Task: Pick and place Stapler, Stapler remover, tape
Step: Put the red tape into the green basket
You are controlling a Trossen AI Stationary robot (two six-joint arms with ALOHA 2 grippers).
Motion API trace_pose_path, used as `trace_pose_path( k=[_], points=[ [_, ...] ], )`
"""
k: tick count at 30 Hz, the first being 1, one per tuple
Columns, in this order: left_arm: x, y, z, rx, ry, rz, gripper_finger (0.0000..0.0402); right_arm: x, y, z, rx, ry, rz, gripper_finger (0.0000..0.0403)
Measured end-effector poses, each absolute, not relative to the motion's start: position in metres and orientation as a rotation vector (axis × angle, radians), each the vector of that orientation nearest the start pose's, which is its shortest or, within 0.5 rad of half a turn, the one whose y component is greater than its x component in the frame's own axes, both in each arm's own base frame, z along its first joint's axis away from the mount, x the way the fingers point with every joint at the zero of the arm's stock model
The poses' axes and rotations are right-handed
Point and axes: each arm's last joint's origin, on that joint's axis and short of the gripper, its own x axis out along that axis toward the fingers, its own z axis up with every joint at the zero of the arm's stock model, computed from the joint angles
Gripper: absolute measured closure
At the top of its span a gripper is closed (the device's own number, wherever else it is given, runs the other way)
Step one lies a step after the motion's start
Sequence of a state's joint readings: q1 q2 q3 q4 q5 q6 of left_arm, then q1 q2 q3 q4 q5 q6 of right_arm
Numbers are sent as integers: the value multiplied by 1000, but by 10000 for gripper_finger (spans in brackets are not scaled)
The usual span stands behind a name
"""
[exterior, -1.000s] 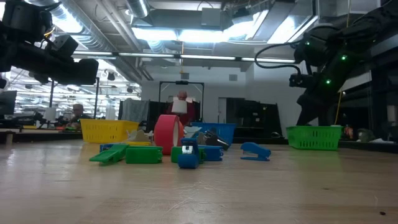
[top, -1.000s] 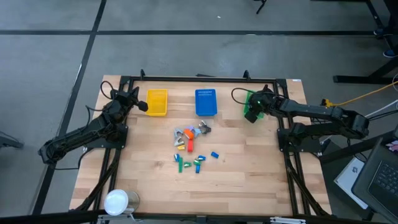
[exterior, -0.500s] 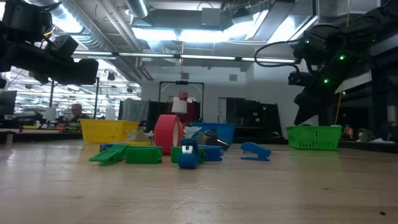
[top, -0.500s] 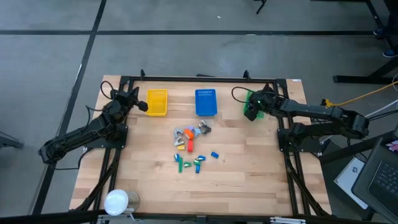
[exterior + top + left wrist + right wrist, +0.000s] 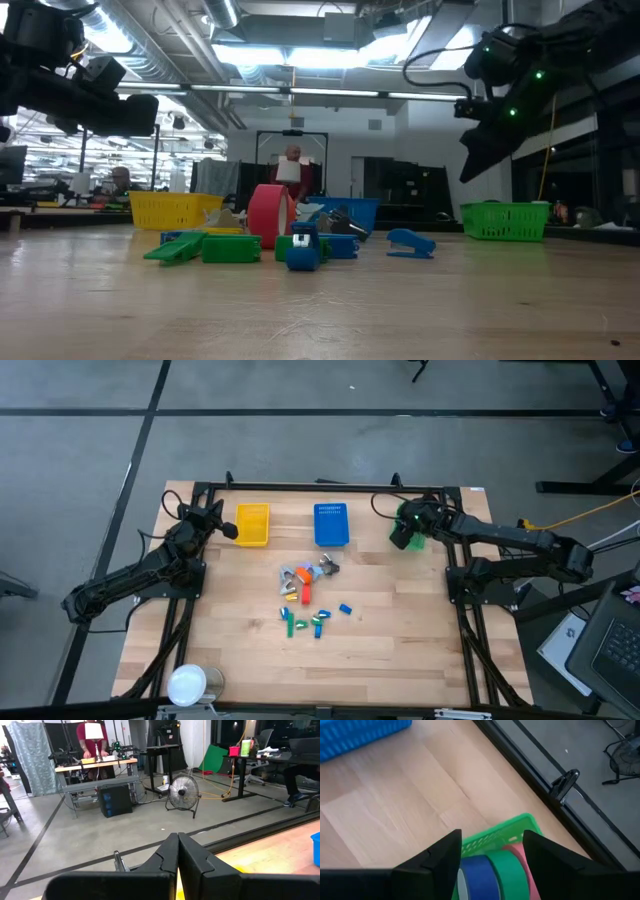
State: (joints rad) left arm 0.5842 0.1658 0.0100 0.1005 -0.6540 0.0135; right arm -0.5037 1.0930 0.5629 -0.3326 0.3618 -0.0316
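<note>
**Tape rolls sit in the green basket as the right arm pulls clear**

Tape (image 5: 492, 870) shows in the right wrist view: blue, green and pink rolls side by side inside the green basket (image 5: 492, 836) at the bench's far right corner.

Going left to right: the left gripper (image 5: 212, 520) waits near the yellow basket (image 5: 252, 524), unmoved from a second ago, its jaws pressed together and holding nothing. The blue basket (image 5: 331, 525) stands mid-bench at the back. In front of it lies the pile (image 5: 305, 585) of unsorted pieces, with a red roll (image 5: 267, 215) standing on edge among them.

The right gripper (image 5: 408, 532), low over the green basket a second ago, has lifted and swung inward; its jaws stand apart and empty. I judge a roll was just delivered, and the arm is heading back to the pile for the next item.
</note>
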Motion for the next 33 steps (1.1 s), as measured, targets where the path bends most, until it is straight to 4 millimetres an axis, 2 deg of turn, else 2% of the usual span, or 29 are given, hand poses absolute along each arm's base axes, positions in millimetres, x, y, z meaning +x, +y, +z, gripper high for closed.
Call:
trace_pose_path(
  k=[13, 24, 33],
  points=[
    [75, 71, 163, 14, 68, 1238, 400, 190, -90, 215, -12, 852, -701, 187],
    [75, 71, 163, 14, 68, 1238, 400, 208, -69, 225, -57, 704, -601, 187],
    [75, 71, 163, 14, 67, 1237, 400, 232, -54, 221, -92, 612, -517, 187]
  ],
)
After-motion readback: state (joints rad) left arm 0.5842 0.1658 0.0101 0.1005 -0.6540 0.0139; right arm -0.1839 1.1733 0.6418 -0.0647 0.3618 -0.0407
